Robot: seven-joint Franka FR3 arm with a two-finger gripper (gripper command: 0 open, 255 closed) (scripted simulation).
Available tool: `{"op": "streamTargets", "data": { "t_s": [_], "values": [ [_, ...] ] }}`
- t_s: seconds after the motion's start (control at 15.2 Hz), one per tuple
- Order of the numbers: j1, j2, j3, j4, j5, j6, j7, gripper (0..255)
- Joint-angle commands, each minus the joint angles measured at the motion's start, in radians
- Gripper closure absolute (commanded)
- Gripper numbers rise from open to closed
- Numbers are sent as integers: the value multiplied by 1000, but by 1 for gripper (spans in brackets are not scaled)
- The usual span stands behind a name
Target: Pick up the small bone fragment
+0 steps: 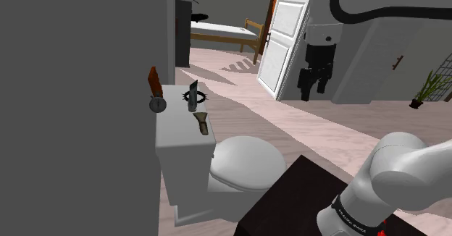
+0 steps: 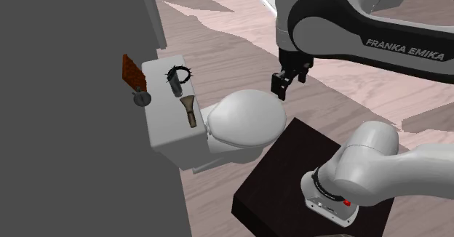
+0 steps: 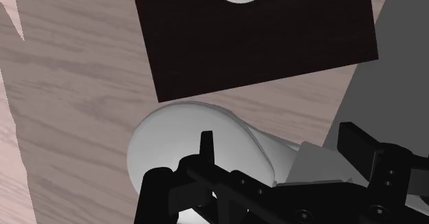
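While jaws hang apart (empty), the bone fragment (image 1: 203, 124) lies by the rim of the tank (image 1: 174, 128).

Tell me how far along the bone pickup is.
Done: nothing; the brownish bone fragment lies untouched on the toilet tank lid. In hand: the hand hangs open and empty, well away from it. Remaining: approach, grasp, lift.
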Motion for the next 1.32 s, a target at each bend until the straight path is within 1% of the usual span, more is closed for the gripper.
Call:
{"op": "streamTargets", "data": {
  "t_s": [0.0, 0.33, 0.59, 0.92, 1.25],
  "values": [
    [0, 0, 0, 0, 0, 0, 0, 0],
    [10, 96, 53, -36, 60, 170, 119, 0],
    [16, 197, 94, -38, 96, 306, 207, 0],
    [20, 347, 141, -7, 120, 467, 315, 0],
    [21, 514, 180, 63, 119, 608, 422, 0]
  ]
}}
